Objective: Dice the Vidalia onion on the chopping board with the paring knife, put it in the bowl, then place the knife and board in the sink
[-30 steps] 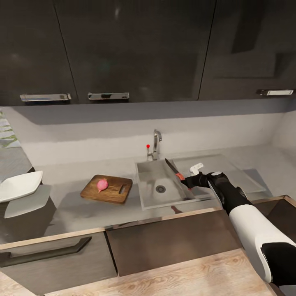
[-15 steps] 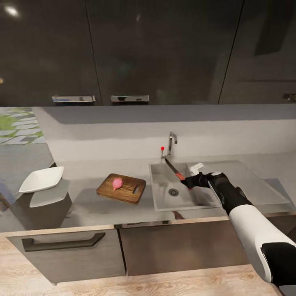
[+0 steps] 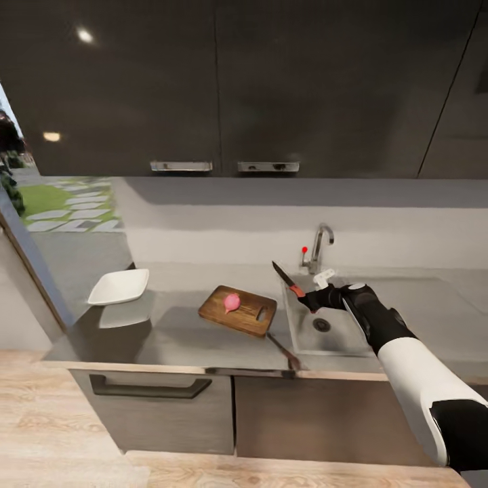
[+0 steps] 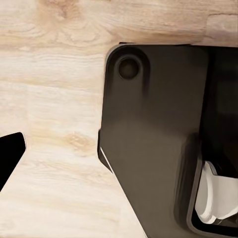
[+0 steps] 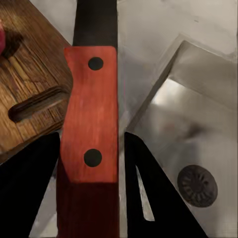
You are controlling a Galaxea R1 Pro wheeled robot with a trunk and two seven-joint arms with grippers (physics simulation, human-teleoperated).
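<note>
Above the sink's [image 3: 298, 335] left rim, right fingers [image 3: 313, 296] grip the paring knife [image 3: 287, 279].

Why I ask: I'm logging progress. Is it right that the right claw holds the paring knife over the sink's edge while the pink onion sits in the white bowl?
One detail is wrong. The head view shows the pink onion lying on the chopping board, not in the bowl, which looks empty. The rest holds: the right claw grips the paring knife over the sink edge.
</note>
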